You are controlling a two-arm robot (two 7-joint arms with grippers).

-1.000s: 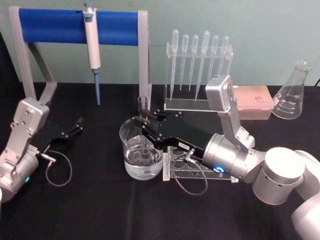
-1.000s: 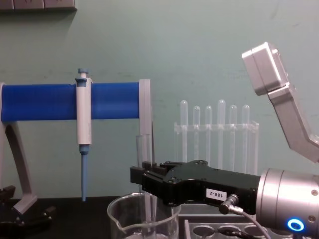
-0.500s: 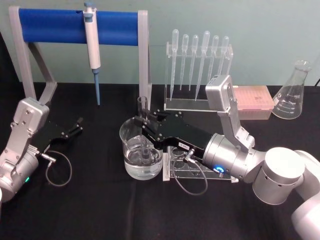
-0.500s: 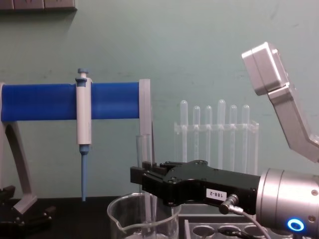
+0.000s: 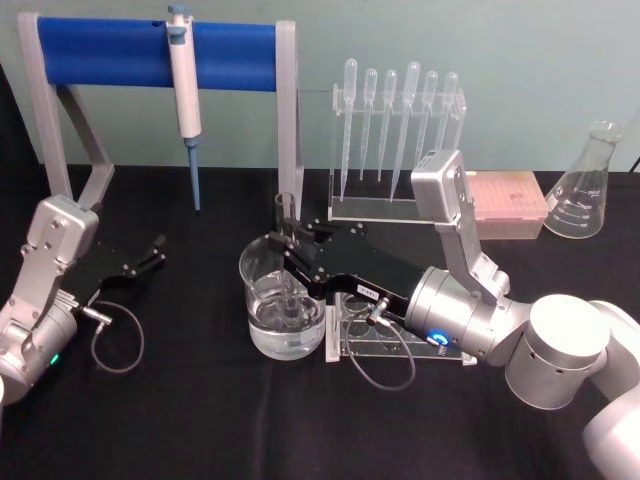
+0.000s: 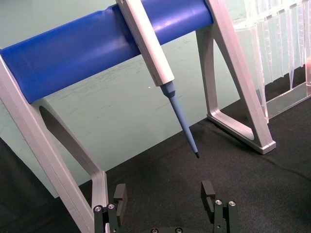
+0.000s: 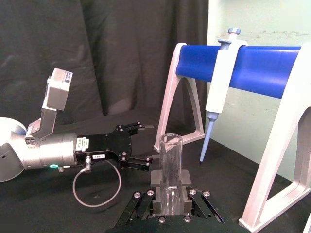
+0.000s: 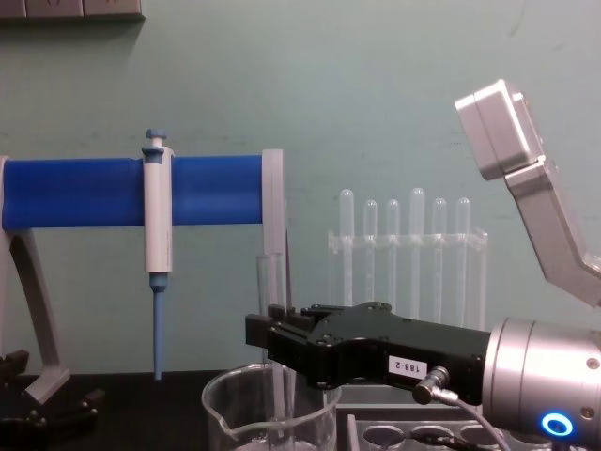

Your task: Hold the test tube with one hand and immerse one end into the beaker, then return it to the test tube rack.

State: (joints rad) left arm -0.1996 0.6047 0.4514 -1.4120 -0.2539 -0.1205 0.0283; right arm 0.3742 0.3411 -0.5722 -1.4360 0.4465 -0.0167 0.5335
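long clear glass test tube stood upright, lower end in the wide clear glass beaker — likely light, slick, brittle. jaws of the black right gripper pinched it below the rim; left gripper idle, jaws spread.

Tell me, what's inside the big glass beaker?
Clear liquid sits low in the beaker, and the test tube's lower end dips into it, held upright by the right gripper. The gripper's black fingers cover the tube's middle. The left gripper rests open at the table's left.
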